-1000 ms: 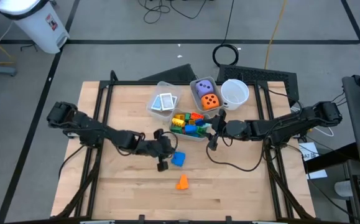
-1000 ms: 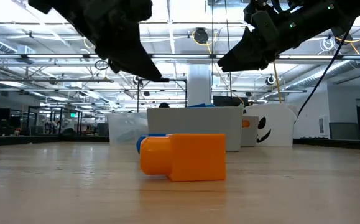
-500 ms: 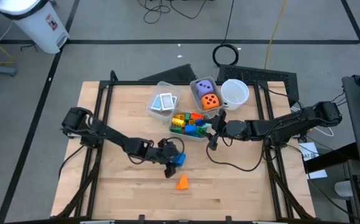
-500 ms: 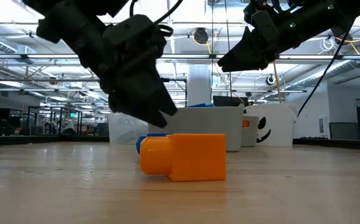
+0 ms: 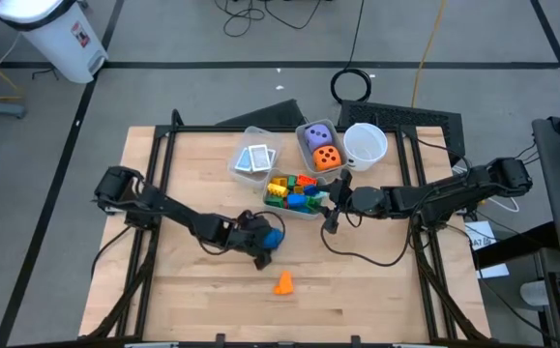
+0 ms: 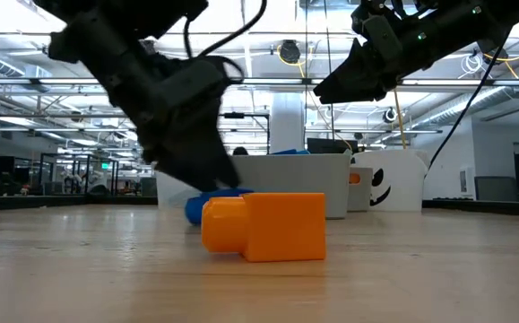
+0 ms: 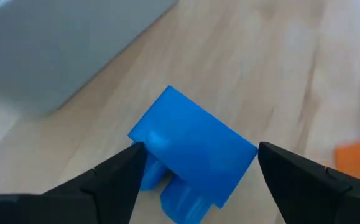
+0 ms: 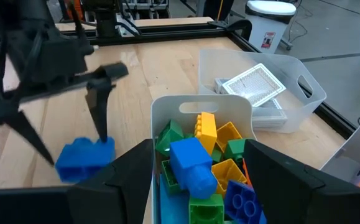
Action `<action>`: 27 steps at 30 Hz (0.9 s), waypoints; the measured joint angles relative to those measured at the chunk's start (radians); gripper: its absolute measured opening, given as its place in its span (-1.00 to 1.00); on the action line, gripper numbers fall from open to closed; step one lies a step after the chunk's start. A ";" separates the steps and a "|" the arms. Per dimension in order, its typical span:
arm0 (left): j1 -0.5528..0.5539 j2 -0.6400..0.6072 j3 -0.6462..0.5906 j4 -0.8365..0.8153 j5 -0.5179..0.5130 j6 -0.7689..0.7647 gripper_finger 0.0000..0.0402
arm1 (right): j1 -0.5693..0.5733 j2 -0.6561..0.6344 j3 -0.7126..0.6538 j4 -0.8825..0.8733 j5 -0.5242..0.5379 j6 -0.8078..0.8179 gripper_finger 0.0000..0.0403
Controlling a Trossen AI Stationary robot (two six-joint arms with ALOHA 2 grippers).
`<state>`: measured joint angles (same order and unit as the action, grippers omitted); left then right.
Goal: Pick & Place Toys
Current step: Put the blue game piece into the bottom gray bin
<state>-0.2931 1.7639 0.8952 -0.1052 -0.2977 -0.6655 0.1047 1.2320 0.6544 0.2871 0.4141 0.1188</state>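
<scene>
A blue block (image 7: 192,155) lies on the wooden table (image 5: 192,300), just in front of the blocks bin. My left gripper (image 5: 262,244) is low over it and open, with one finger on each side of the block (image 5: 275,237). An orange block (image 5: 282,282) lies nearer the front edge, also seen close up in the low view (image 6: 263,226). My right gripper (image 5: 332,215) hangs open above the table at the near right end of the bin of mixed blocks (image 5: 294,193). My left gripper comes at the blue block from the table's left, slanting down, with its fingers astride the block. One fingertip (image 7: 136,152) stands right at the block's side (image 7: 150,144); I cannot tell whether it touches. The block rests on the table.
At the far middle stand three bins: one with white cards (image 5: 253,159), one with a purple and an orange die (image 5: 320,147), and the blocks bin (image 8: 198,162). A white cup (image 5: 365,143) stands to their right. Bare table lies at the front and left.
My left gripper has come down and toward the table's right to the blue block, and its fingers have opened around it. My right gripper has kept still.
</scene>
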 joint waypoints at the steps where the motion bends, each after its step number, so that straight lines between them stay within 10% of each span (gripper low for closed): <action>1: -0.004 -0.017 -0.001 -0.034 -0.002 -0.002 0.59 | 0.000 0.000 0.000 0.000 0.000 0.000 0.12; 15: -0.051 -0.225 -0.003 -0.424 0.019 -0.325 0.60 | 0.000 0.000 0.000 0.000 0.000 0.000 0.12; 27: -0.047 -0.111 -0.002 -0.243 0.013 -0.475 0.60 | 0.000 0.000 0.000 0.017 0.000 0.000 0.12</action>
<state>-0.3406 1.6527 0.8932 -0.3487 -0.2844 -1.1405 0.1045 1.2320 0.6544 0.3043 0.4141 0.1192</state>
